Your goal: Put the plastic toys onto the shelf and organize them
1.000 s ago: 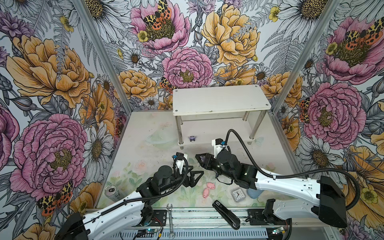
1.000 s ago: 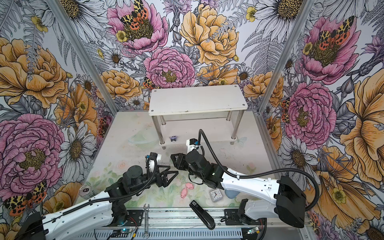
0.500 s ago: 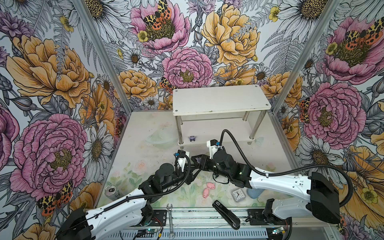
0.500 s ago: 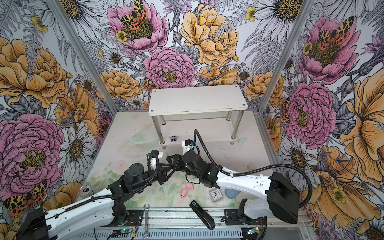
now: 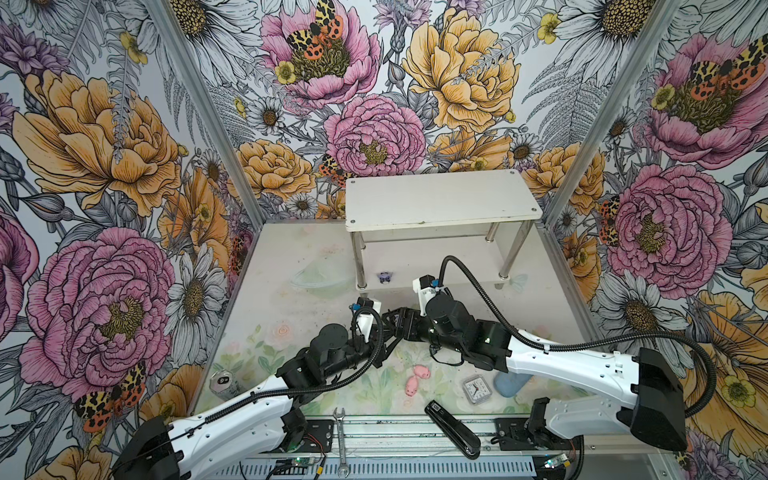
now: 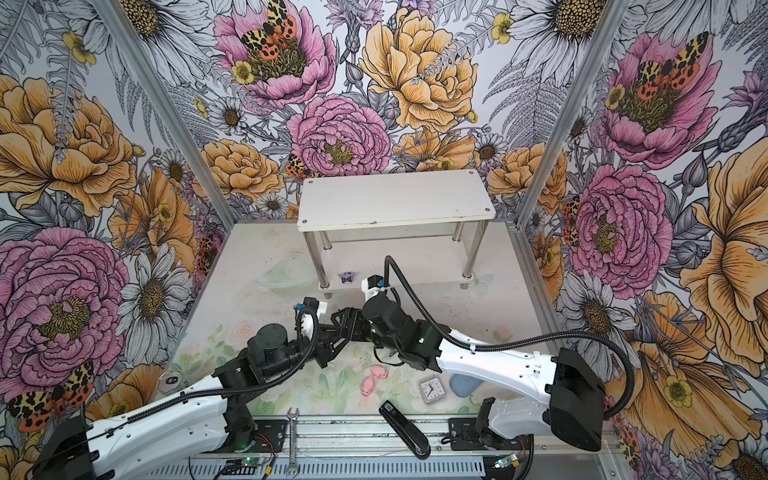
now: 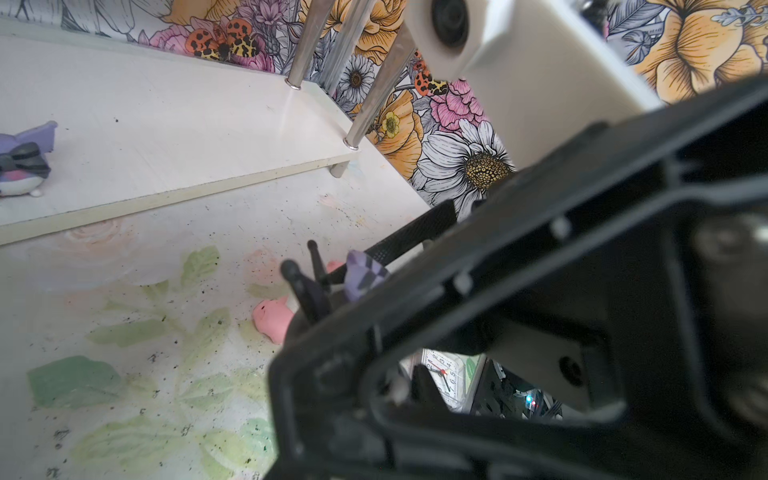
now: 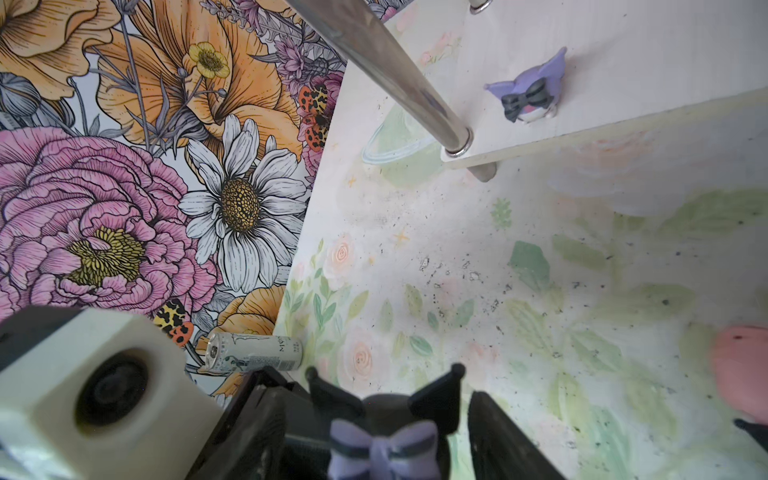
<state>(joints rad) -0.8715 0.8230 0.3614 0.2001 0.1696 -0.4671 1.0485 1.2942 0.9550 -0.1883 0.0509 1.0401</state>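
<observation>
The left gripper [image 5: 387,334] clamps the black-eared figurine [image 8: 386,436]; the right gripper [image 5: 398,323] stands open around it. Open floor [image 5: 316,299] reaches the near edge of the shelf [image 5: 440,199].

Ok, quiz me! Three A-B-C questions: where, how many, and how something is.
1. Where on the shelf is the purple figurine? A top tier; B lower tier; C hanging from a leg.
2. How many pink pigs show on the table in both top views? A two; B four; C none.
3. How is the drink can? A upright; B lying on its side; C crushed flat.
1 B: it stands on the low board. 2 A: two lie near the clock. 3 A: its base rests on the table.
</observation>
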